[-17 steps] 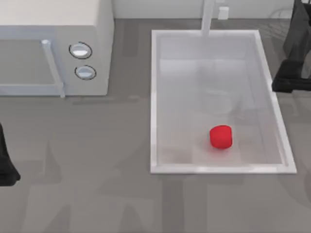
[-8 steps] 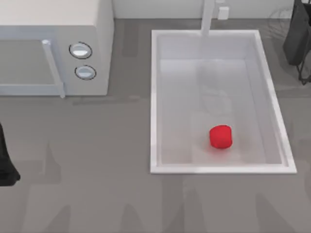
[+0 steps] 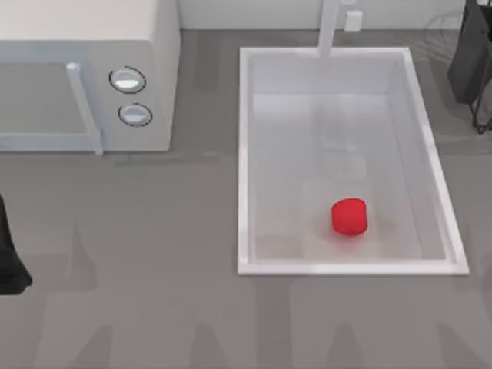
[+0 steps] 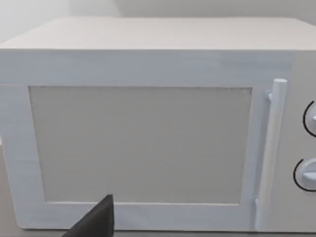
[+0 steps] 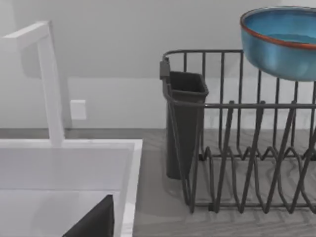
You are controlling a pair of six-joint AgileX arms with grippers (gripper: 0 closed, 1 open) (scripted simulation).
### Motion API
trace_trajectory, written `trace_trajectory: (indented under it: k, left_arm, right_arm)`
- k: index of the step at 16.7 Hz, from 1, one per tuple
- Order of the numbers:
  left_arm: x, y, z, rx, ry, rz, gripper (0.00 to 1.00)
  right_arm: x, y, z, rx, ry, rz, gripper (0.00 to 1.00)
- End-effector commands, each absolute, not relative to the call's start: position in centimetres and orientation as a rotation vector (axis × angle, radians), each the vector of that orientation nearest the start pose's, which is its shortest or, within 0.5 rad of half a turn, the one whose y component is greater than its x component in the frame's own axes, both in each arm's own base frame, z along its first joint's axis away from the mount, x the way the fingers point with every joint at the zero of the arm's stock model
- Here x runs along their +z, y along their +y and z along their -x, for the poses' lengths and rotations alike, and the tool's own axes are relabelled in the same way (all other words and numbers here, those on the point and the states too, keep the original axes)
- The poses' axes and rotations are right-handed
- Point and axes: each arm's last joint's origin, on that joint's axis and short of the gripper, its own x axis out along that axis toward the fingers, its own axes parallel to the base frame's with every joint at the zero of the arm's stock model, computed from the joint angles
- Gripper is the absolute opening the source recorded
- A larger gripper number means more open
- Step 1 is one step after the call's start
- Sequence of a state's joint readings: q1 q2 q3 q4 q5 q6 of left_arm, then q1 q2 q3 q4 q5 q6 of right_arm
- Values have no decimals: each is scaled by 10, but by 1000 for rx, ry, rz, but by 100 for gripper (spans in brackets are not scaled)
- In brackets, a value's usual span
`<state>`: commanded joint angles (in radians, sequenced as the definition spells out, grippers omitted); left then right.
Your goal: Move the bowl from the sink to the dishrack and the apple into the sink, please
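The red apple lies on the floor of the white sink, towards its near side. The blue bowl with its red rim line rests high on the dishrack of thin dark wires, seen in the right wrist view. Faint grey dishrack wires show at the top view's far right, beyond the sink. My right gripper is low beside the sink's rim, well short of the rack. My left arm is parked at the table's left edge, facing the microwave.
A white microwave with two round knobs stands at the back left. The faucet post rises at the sink's back rim. A dark utensil cup hangs on the rack's end nearest the sink. A black upright shape stands at the top right.
A black part of my right arm that stood over the sink's right rim one second ago has drawn out of the top view. The apple has not moved.
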<state>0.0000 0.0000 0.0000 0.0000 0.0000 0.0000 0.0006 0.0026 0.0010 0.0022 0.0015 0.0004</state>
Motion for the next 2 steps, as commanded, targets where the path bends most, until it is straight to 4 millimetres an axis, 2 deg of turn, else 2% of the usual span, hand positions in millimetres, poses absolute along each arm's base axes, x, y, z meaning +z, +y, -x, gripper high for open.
trace_trajectory:
  k: [2]
  left_arm:
    - [160, -1, -106, 0, 0, 0, 100]
  right_arm:
    - [160, -1, -106, 0, 0, 0, 100]
